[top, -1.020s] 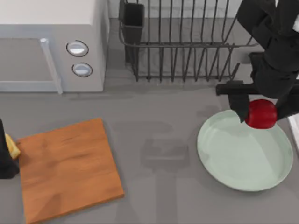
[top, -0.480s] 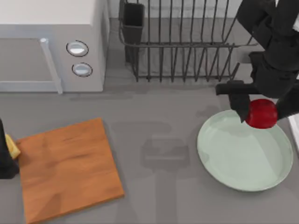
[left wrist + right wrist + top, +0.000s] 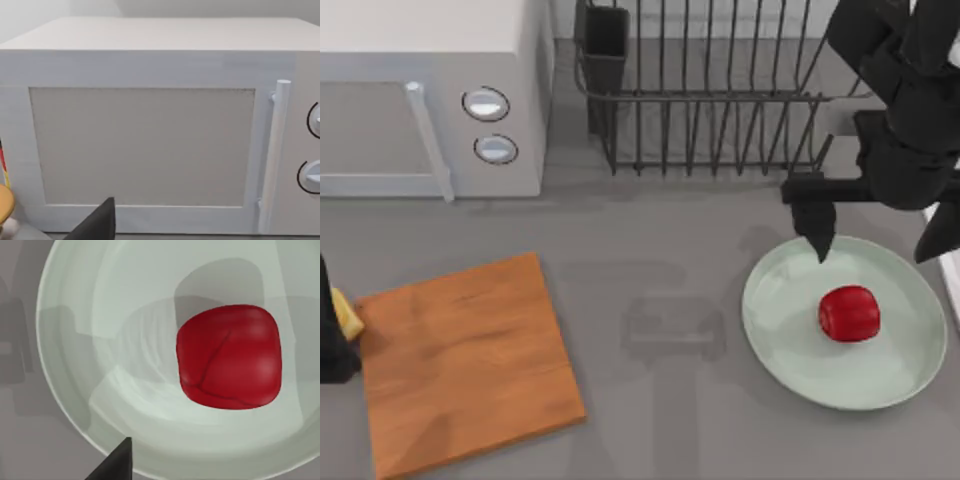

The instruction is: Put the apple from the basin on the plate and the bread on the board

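Resting on the plate (image 3: 790, 335), a little right of its middle, the apple (image 3: 848, 313) lies free of the right pincer (image 3: 875, 240), whose two fingers stand spread apart over the plate's far rim, the apple just nearer than the gap between them. The right wrist view confirms it: the apple (image 3: 229, 356) sits on the pale plate (image 3: 100, 340) with nothing clamped on it. That half of the task looks done. What matters for the coming move is the bread (image 3: 347, 316), a sliver of which shows at the far left edge of the bench (image 3: 660, 260), touching the board's (image 3: 465, 360) left edge beside the left pincer (image 3: 332, 335); whether those fingers grip it I cannot tell. The left arm is far closer, and the board lies directly to the bread's right.
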Motion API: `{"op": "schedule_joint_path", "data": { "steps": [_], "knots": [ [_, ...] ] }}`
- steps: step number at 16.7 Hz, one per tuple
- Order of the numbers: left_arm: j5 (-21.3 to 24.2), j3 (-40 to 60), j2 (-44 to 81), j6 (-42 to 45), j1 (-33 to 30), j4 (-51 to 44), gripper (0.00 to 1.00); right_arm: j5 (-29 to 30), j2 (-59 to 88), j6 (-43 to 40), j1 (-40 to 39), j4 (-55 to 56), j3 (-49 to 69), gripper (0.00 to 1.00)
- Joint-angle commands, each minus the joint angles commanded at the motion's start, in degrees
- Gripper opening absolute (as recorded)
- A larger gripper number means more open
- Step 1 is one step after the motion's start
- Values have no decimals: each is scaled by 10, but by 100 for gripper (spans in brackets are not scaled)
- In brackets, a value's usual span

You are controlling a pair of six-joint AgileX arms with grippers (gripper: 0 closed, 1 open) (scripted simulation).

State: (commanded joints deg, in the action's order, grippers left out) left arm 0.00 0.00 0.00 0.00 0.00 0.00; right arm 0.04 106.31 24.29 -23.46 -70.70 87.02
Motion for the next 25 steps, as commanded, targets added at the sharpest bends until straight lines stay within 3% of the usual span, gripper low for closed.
{"op": "schedule_joint_path", "data": {
  "steps": [8, 12, 17, 25],
  "knots": [
    [0, 0, 0, 0, 0, 0, 100, 0, -5, -1, 2, 4, -5, 100],
    [0, 0, 0, 0, 0, 0, 100, 0, -78, -20, 20, 58, -72, 100],
    [0, 0, 0, 0, 0, 0, 100, 0, -286, -66, 65, 193, -236, 100],
    [0, 0, 0, 0, 0, 0, 100, 0, -768, -166, 161, 484, -603, 100]
  ]
}}
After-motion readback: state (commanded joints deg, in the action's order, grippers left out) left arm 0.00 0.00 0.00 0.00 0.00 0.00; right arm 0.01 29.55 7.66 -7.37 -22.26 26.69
